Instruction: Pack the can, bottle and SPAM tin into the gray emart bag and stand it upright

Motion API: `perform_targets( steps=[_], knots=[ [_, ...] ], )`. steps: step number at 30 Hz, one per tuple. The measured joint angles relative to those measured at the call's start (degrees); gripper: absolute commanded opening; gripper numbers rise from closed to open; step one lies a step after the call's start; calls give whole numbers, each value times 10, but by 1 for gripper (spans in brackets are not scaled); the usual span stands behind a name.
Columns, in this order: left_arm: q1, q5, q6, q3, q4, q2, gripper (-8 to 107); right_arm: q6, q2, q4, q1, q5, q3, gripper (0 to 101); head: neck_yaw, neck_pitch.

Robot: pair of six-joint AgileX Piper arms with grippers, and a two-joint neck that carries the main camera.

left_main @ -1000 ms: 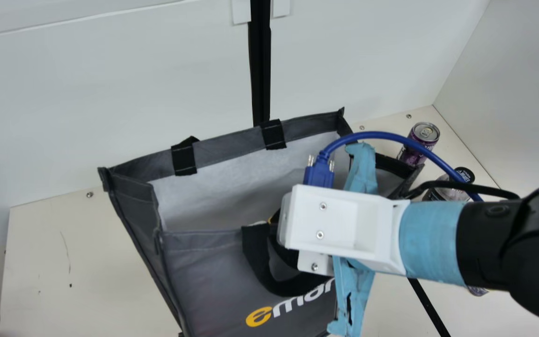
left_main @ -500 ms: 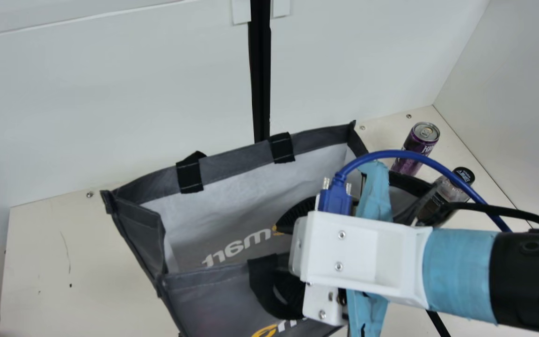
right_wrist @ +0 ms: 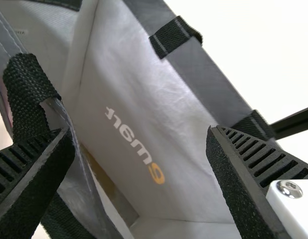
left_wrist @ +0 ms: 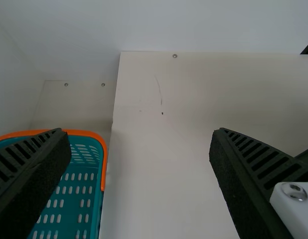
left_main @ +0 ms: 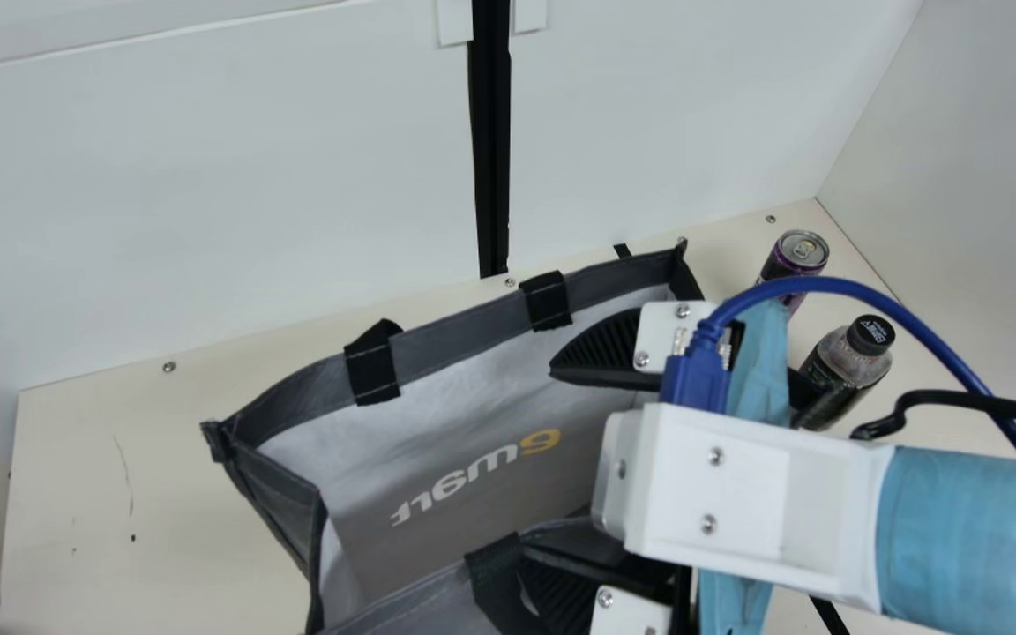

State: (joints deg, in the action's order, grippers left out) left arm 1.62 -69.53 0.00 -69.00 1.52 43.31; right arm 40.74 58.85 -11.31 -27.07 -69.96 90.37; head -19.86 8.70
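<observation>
In main view, see purple metal can [left_main: 803, 251] and transparent black-capped bottle [left_main: 847, 357] outside open gray fabric emart bag [left_main: 459, 339]; judge both left to pack, cannot tell for SPAM tin. In left wrist view, find left gripper [left_wrist: 139, 130] wide, unladen, near orange-rimmed teal basket [left_wrist: 104, 159]. In right wrist view, find right gripper [right_wrist: 139, 131] wide, unladen, at bag's mouth.

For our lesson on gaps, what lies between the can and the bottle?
In the main view, a blue cable arches over bare table between the can and the bottle.
</observation>
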Motion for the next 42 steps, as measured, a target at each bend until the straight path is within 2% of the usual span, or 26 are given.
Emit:
perform_targets(
  steps=[26, 33, 42],
  knots=[
    [0, 0, 0, 0, 0, 0, 90, -4, -4, 37, 6, 1, 98, 95, 0, 0],
    [0, 0, 0, 0, 0, 0, 90, -12, 0, 43, 32, 1, 122, 95, -1, 0],
    [0, 0, 0, 0, 0, 0, 90, -19, 14, 33, 95, 1, 148, 95, -1, 0]
  ],
)
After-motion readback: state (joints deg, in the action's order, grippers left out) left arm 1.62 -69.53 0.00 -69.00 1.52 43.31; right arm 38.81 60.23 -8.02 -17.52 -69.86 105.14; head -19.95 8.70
